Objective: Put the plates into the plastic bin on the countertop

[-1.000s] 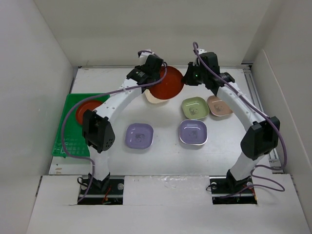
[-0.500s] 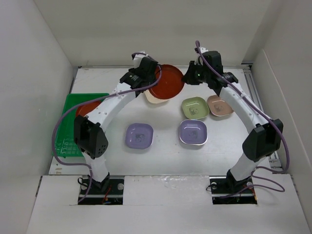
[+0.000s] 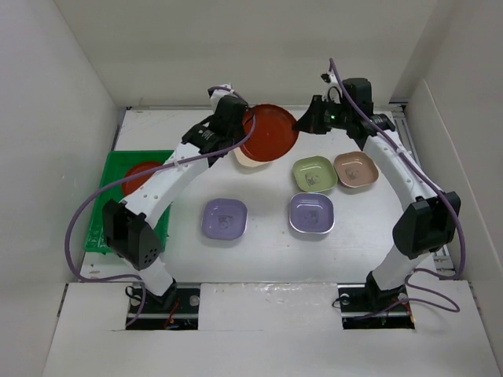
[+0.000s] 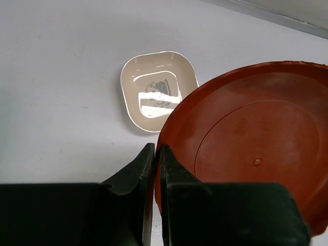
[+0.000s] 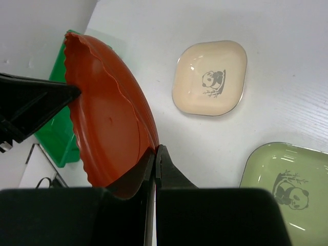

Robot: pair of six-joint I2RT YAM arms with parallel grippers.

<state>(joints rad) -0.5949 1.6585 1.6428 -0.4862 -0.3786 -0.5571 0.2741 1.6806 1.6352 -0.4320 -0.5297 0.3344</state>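
Observation:
A round red-brown plate hangs tilted above the countertop, pinched from both sides. My left gripper is shut on its left rim. My right gripper is shut on the opposite rim. A cream plate lies partly hidden under it and shows fully only in the right wrist view. The green plastic bin at the left holds a second red-brown plate. Two lavender plates, a light green plate and a tan-pink plate lie on the countertop.
White walls close in the left, back and right. A metal rail runs along the right edge. The left arm's purple cable loops over the bin. The bin's corner shows behind the held plate.
My left gripper has shut on the red-brown plate's left rim. The left arm's elbow swung out left over the bin. The right gripper, still holding the plate, shifted slightly right.

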